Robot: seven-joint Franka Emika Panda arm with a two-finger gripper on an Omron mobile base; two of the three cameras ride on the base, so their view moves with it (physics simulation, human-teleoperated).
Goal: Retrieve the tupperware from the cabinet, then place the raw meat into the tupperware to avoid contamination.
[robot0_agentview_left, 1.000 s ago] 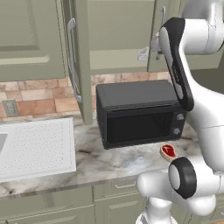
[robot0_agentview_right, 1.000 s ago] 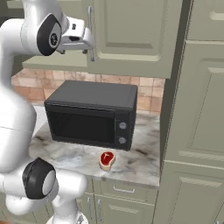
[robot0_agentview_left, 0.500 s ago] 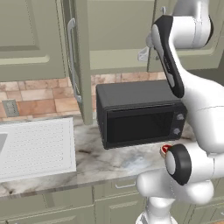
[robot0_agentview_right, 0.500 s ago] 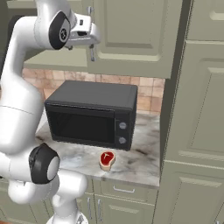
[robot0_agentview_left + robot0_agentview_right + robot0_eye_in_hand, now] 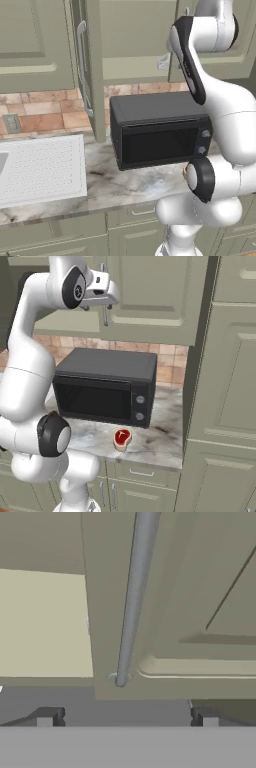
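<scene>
Right base view | raw meat (image 5: 122, 438) on marble counter (image 5: 160, 441) | microwave (image 5: 105, 387) behind

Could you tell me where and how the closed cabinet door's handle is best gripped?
Grip the handle on its lower shaft, coming straight at the door front. It is a slim vertical bar standing off the panel, so the open gripper probably fits with one finger on each side.

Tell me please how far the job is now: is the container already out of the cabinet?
Done: one cabinet door stands open. In hand: the open gripper is at the other door's silver handle, not closed on it. Left: no container can be seen out yet; the raw meat lies bare on the counter by the microwave.
</scene>
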